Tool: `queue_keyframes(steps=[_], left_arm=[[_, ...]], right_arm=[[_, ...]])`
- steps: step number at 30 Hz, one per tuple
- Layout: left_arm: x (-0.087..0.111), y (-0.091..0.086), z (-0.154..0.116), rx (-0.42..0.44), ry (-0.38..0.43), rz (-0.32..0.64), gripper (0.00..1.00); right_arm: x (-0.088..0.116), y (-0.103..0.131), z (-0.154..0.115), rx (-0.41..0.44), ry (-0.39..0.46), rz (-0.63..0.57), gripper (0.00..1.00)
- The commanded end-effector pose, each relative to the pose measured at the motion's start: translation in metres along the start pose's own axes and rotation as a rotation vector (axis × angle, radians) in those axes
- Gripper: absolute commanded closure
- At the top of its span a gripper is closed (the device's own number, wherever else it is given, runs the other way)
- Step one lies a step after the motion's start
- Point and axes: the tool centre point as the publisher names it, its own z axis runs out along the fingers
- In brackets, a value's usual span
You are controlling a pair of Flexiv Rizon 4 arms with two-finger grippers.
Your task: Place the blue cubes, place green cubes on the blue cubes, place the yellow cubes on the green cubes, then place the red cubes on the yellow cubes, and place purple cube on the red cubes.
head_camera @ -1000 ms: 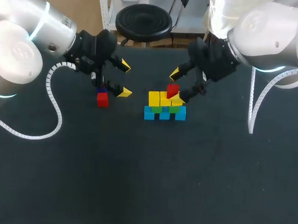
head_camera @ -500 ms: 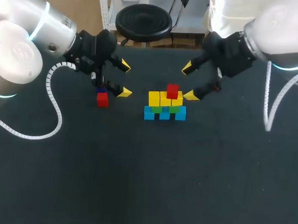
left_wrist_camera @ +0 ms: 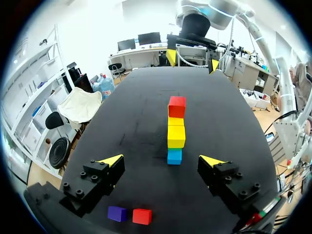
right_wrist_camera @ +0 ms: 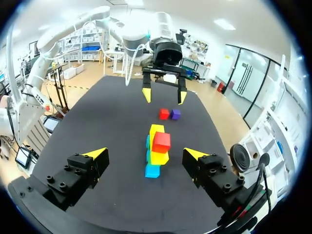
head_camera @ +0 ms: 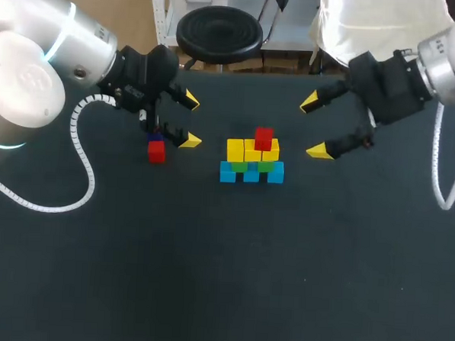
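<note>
A row of blue cubes (head_camera: pixel 250 174) carries green cubes (head_camera: pixel 266 166), yellow cubes (head_camera: pixel 244 150) and a top red cube (head_camera: pixel 263 137). A loose red cube (head_camera: pixel 157 153) lies just beside the purple cube (left_wrist_camera: pixel 117 213), well apart from the stack.

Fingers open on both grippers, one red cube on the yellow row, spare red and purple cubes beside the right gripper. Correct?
No. The spare red cube and purple cube lie beside the left gripper, not the right gripper; the head view shows it. The rest stands.

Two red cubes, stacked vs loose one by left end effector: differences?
Stacked red cube sits atop the yellow cubes; loose red cube lies on the table. Stacked one is alone on its layer; loose one has the purple cube beside it. Same colour, apparently same size.
</note>
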Motion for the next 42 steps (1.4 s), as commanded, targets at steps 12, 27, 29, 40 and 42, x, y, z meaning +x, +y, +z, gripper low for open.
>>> queue_keyframes(steps=[12,27,29,40,42], left_arm=[[0.001,0.001,0.000,0.001,-0.004,0.003,0.00],[0.054,0.030,-0.030,0.067,0.025,0.008,0.00],[0.066,0.032,-0.031,0.088,0.049,0.003,0.00],[0.066,0.032,-0.031,0.088,0.049,0.003,0.00],[0.066,0.032,-0.031,0.088,0.049,0.003,0.00]], right_arm=[[-0.001,0.007,-0.007,-0.038,-0.017,0.000,0.00],[-0.001,0.007,-0.007,-0.038,-0.017,0.000,0.00],[-0.001,0.007,-0.007,-0.038,-0.017,0.000,0.00],[-0.001,0.007,-0.007,-0.038,-0.017,0.000,0.00],[-0.001,0.007,-0.007,-0.038,-0.017,0.000,0.00]])
